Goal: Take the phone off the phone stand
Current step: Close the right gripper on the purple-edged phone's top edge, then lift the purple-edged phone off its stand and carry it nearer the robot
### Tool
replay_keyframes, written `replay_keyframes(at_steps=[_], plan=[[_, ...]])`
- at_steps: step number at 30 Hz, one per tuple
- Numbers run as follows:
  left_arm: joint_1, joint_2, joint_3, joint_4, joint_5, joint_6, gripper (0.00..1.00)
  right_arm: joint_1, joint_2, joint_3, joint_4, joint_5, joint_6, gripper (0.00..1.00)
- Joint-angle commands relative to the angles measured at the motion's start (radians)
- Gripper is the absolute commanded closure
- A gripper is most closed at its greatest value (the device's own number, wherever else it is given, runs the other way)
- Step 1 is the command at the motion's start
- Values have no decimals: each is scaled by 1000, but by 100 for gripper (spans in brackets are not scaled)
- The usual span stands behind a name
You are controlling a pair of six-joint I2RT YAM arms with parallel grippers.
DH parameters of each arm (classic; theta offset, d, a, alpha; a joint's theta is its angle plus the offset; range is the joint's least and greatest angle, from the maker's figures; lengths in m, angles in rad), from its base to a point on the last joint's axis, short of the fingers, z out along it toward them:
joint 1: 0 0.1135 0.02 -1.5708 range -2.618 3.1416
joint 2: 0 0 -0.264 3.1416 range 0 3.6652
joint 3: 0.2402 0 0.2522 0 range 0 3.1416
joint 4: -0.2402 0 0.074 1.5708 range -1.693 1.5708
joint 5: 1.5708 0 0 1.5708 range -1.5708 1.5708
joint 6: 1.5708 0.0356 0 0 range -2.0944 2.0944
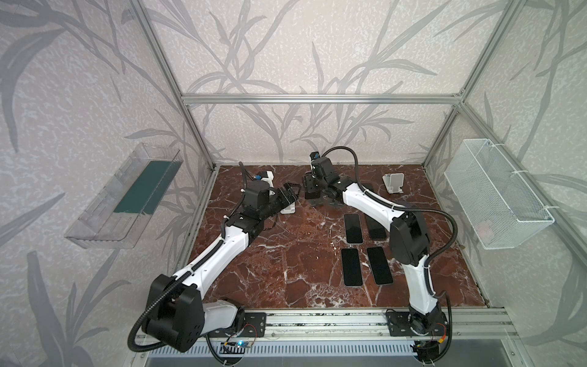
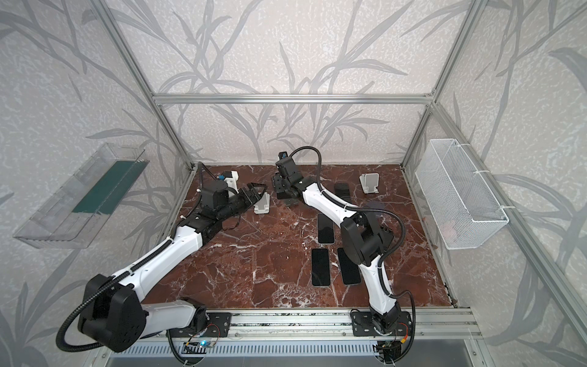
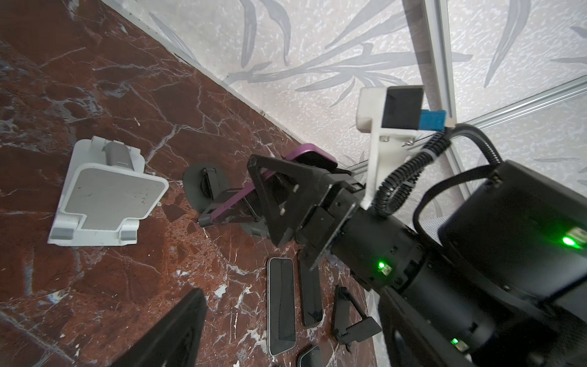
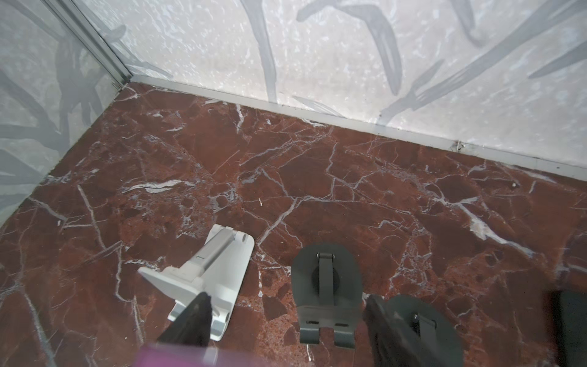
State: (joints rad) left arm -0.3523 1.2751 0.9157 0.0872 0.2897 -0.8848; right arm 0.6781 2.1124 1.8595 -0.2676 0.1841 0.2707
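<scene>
arms (image 1: pixel 219 254): 2 | links: white | joints (image 1: pixel 409 236): black | cables (image 1: pixel 444 219): black corrugated | LEDs (image 3: pixel 381 264): green

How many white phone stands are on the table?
2. One white stand sits back right; the other white stand sits beside the left fingers. More may be hidden.

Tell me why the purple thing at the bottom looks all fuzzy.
In the right wrist view the purple phone is probably too close to the lens, so it blurs; in the left wrist view it looks sharp, though green lights glare.
</scene>
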Motion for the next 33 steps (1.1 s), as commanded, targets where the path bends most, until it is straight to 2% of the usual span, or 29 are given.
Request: replay_keyframes(at_steps=[1, 10, 14, 19, 29, 33], plan=[[1, -37, 34, -7, -32, 28, 15, 34, -88, -21, -2, 46, -15, 31], [1, -65, 29, -12, -64, 50, 15, 150, -311, -168, -11, 151, -32, 31], [1, -79, 24, -32, -123, 79, 14, 194, -400, -252, -16, 184, -4, 31], [1, -86, 17, -29, -139, 86, 14, 262, -546, -366, -22, 265, 24, 31], [3, -111, -4, -20, -187, 70, 14, 364, -769, -681, -70, 360, 149, 32], [13, -122, -5, -17, -173, 44, 13, 378, -814, -797, -94, 319, 236, 34]])
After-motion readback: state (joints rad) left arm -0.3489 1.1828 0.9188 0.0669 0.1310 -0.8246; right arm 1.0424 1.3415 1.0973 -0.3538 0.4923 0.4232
